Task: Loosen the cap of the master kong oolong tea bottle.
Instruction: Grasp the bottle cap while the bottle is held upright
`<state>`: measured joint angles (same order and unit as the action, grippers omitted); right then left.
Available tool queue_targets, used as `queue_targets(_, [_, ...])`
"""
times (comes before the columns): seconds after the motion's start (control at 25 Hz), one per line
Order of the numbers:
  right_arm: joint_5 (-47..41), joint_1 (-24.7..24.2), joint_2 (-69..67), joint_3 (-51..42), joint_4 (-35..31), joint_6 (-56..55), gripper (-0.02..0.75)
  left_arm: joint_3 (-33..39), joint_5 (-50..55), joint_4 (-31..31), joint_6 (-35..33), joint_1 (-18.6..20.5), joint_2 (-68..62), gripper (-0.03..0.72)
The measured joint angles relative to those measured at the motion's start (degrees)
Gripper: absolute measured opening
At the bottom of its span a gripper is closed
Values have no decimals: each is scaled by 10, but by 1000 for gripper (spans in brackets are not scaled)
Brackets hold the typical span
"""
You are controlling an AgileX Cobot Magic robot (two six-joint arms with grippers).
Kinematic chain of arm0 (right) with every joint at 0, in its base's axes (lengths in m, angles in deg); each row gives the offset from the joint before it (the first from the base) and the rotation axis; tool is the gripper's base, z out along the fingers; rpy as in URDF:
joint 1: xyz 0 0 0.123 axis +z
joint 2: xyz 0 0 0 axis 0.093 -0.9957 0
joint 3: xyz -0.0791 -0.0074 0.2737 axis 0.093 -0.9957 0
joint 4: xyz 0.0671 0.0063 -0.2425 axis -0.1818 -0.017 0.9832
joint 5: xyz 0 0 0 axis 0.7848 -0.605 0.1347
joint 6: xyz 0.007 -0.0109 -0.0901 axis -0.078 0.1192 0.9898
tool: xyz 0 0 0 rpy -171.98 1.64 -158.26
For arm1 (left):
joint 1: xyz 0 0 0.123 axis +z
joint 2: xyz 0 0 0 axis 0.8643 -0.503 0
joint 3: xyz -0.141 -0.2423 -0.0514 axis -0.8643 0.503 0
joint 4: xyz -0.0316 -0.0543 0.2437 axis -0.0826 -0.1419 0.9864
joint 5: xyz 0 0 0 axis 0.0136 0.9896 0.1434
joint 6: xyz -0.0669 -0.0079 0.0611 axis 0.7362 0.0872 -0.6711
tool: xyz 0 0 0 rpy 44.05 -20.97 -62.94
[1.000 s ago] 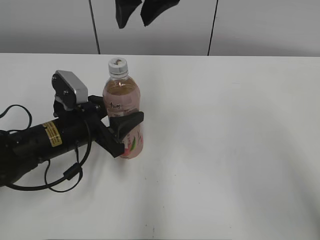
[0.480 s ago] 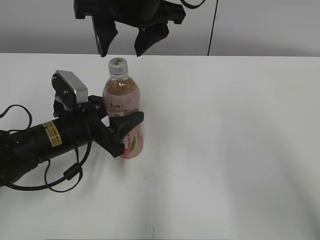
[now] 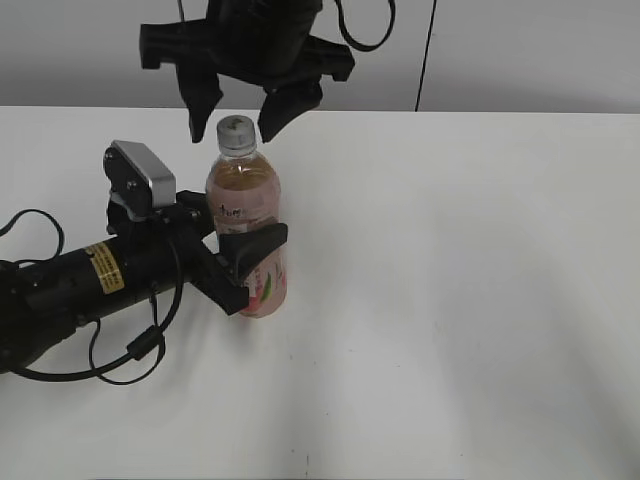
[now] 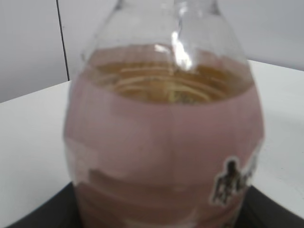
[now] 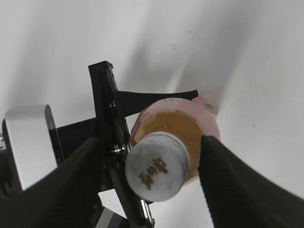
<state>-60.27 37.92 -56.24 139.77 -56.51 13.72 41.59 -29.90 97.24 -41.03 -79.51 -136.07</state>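
The master kong oolong tea bottle (image 3: 247, 215) stands upright on the white table, with pinkish-amber tea and a pink label. Its white cap (image 3: 236, 133) has a grey mark on top. My left gripper (image 3: 250, 262) is shut on the bottle's body at label height; the bottle (image 4: 161, 137) fills the left wrist view. My right gripper (image 3: 236, 112) is open and hangs over the cap, one finger on each side, not touching. From above, the right wrist view shows the cap (image 5: 156, 166) between the two open fingers (image 5: 152, 175).
The white table (image 3: 450, 300) spreads to the right and front. The left arm (image 3: 90, 275) with its cables lies along the table at left. A grey wall with dark seams stands behind.
My right gripper has come down from the top of the view and now straddles the cap. The bottle and the left gripper have not moved.
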Motion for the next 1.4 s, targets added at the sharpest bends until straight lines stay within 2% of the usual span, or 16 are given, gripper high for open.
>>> queue_targets(0.12, [0,0,-1,0,-1,0,452,0,0,0,0,0,0,386])
queue_targets(0.28, [-1,0,-1,0,4,8,285,0,0,-1,1,0,0,386])
queue_targets(0.52, [-1,0,-1,0,2,100,285,0,0,-1,1,0,0,386])
queue_targets(0.72, [-1,0,-1,0,-2,292,281,0,0,-1,1,0,0,386])
queue_targets(0.92, [-1,0,-2,0,-3,550,279,0,0,-1,0,0,0,386])
queue_targets(1.4, [-5,0,-1,1,-18,1084,281,1,-1,-2,0,0,0,386])
